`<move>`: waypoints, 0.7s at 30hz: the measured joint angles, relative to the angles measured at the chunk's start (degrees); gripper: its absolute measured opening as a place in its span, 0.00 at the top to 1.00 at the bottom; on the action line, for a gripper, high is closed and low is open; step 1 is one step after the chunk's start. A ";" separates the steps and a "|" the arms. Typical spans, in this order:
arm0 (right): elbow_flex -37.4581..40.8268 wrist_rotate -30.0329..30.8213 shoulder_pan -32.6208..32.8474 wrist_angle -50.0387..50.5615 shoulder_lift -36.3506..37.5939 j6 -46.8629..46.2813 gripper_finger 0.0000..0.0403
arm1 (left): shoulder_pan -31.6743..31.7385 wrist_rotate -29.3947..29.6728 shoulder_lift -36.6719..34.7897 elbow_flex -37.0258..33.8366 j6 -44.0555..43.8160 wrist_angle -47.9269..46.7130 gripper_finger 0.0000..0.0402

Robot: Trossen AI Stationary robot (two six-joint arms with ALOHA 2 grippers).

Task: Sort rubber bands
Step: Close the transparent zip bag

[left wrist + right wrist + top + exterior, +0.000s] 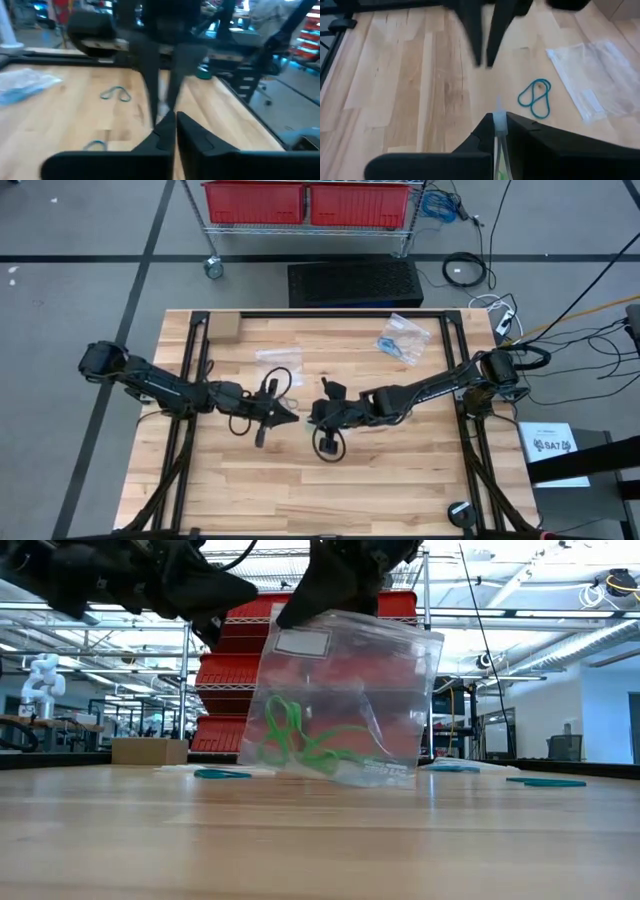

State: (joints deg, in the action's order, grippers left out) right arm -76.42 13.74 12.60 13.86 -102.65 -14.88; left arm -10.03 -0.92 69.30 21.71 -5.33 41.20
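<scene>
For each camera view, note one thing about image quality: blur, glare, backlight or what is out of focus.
Left wrist view: the other arm ahead is motion-smeared. Right wrist view: the blue rubber band is sharp, the near fingers soft. Low view: the arms are dark silhouettes against bright ceiling lights, and the clear bag shows sheen. High view: evenly lit.

Overhead, table-level, two close wrist views

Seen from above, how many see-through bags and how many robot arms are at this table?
Clear plastic zip bags: 3
Dark robot arms: 2
Total: 5
</scene>
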 joint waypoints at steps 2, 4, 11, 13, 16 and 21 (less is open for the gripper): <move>0.00 0.00 0.00 -0.81 0.00 0.22 0.99 | -0.59 -0.13 0.52 0.00 -0.18 -0.02 0.91; 0.00 -0.05 0.00 -1.39 0.00 0.45 0.99 | -0.65 -0.06 1.73 0.00 -0.35 0.88 0.85; 0.00 -0.31 0.00 -1.98 0.00 0.56 0.99 | -0.65 1.97 6.84 0.00 -2.08 8.14 0.69; 0.00 -0.31 0.00 -1.98 0.00 0.60 0.99 | -0.65 2.35 7.29 0.04 -3.55 9.33 0.68; 0.00 -0.33 0.00 -1.98 0.00 0.90 0.99 | -0.65 2.65 7.61 0.11 -4.65 9.46 0.67; 0.00 -0.36 0.00 -2.03 0.00 0.99 0.99 | -0.67 2.70 9.06 0.70 -4.82 9.24 0.73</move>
State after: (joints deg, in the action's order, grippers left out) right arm -76.42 13.38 12.60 11.84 -102.65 -13.89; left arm -10.70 1.78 78.36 22.41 -10.15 50.43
